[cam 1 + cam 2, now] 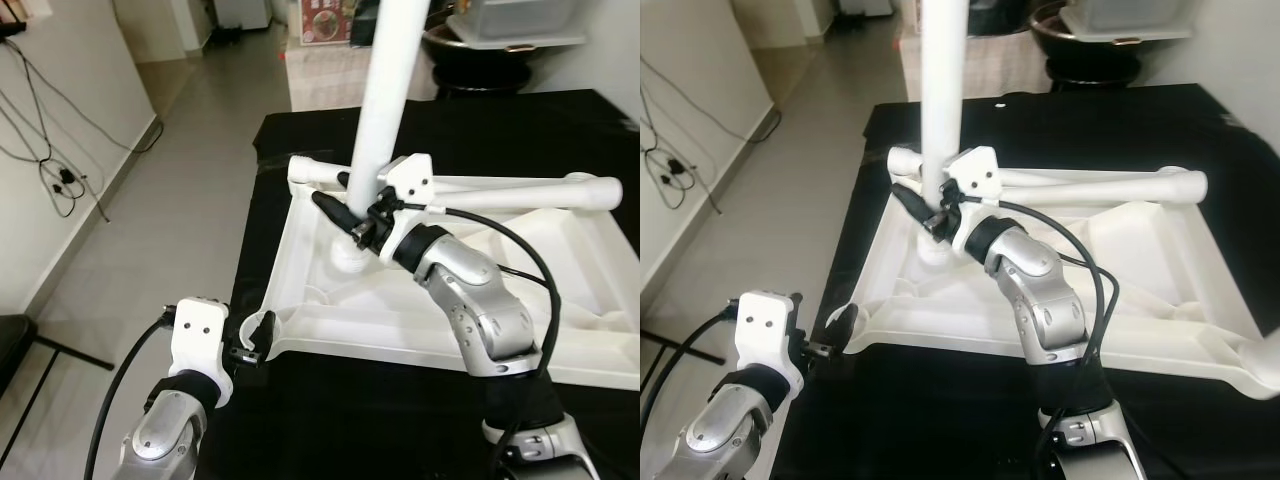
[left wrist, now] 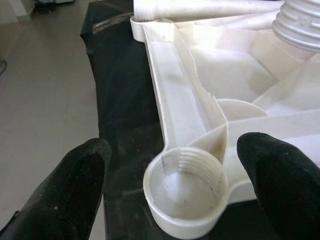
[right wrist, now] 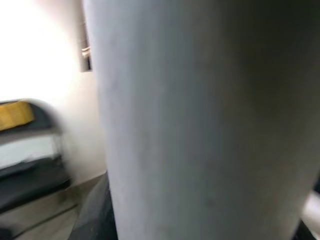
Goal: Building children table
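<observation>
Left eye view: the white tabletop [image 1: 560, 330] lay upside down on a black cloth [image 1: 300, 420]. The right gripper [image 1: 352, 215] was clamped on an upright white leg [image 1: 385, 110] held in the air above the tabletop. Another leg [image 1: 500, 192] lay flat along the far edge.

Right eye view: the left gripper [image 1: 830, 335] sat at the near left corner socket [image 1: 845, 318], fingers apart, holding nothing.

Left wrist view: the two black fingertips [image 2: 80, 175] were spread wide on either side of the threaded socket [image 2: 185, 187], not touching it.

Right wrist view: the leg [image 3: 200, 120] was right up close and blurry.
</observation>
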Available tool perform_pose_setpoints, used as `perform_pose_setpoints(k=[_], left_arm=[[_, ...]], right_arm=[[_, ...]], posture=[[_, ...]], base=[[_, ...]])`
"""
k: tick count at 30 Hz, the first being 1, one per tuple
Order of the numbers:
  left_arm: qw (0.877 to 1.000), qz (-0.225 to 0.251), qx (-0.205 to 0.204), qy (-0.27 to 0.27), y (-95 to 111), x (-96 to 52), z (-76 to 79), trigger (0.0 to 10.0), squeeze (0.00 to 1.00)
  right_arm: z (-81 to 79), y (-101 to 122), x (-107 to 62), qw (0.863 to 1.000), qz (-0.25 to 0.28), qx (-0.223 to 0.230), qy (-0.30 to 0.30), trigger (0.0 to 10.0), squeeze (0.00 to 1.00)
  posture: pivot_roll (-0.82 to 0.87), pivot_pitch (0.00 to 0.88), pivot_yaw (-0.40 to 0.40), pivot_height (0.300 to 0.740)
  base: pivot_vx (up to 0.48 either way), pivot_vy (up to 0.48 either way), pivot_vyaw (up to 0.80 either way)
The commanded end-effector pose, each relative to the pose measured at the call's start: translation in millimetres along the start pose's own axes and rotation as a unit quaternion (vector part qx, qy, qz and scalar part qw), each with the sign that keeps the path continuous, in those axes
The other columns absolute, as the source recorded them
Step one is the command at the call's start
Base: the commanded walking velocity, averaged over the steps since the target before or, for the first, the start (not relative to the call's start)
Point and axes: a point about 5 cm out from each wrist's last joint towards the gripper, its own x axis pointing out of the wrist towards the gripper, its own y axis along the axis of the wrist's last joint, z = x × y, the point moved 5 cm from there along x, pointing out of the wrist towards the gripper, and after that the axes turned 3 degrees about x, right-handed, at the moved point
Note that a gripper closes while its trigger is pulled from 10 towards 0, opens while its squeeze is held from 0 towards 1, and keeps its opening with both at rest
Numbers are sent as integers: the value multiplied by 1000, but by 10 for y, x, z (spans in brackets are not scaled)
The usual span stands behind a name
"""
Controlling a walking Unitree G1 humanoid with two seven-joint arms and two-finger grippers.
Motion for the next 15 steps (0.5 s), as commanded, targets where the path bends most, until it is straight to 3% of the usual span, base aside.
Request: perform_pose_setpoints(k=[1, 2, 4, 7, 9, 15], left_arm=[[1000, -14, 2, 3, -36, -64, 4, 10000, 0], [1000, -23, 0, 0, -64, -129, 36, 10000, 0], [1000, -23, 0, 0, -64, -129, 36, 10000, 0], [999, -49, 14, 13, -151, -376, 85, 10000, 0], [998, -54, 22, 27, -161, -430, 69, 10000, 0], [994, -68, 55, 58, -173, -505, 37, 10000, 0]], right_arm=[[-144, -6, -7, 999, -7, 7, 50, 10000, 0], [-247, -6, -27, 995, -10, 13, 94, 10000, 0], [-247, -6, -27, 995, -10, 13, 94, 10000, 0], [-550, 21, -92, 975, -5, 27, 219, 10000, 0], [-605, 16, -74, 971, -6, 25, 237, 10000, 0], [-685, 15, 36, 966, -5, 26, 258, 10000, 0]], posture=[[-27, 116, 37, 740], [-23, 123, 37, 740], [-23, 123, 37, 740], [-1, 143, 32, 740], [15, 153, 25, 740], [34, 177, 8, 740]], base=[[0, 0, 0], [0, 0, 0], [0, 0, 0], [0, 0, 0], [0, 0, 0], [0, 449, 0]])
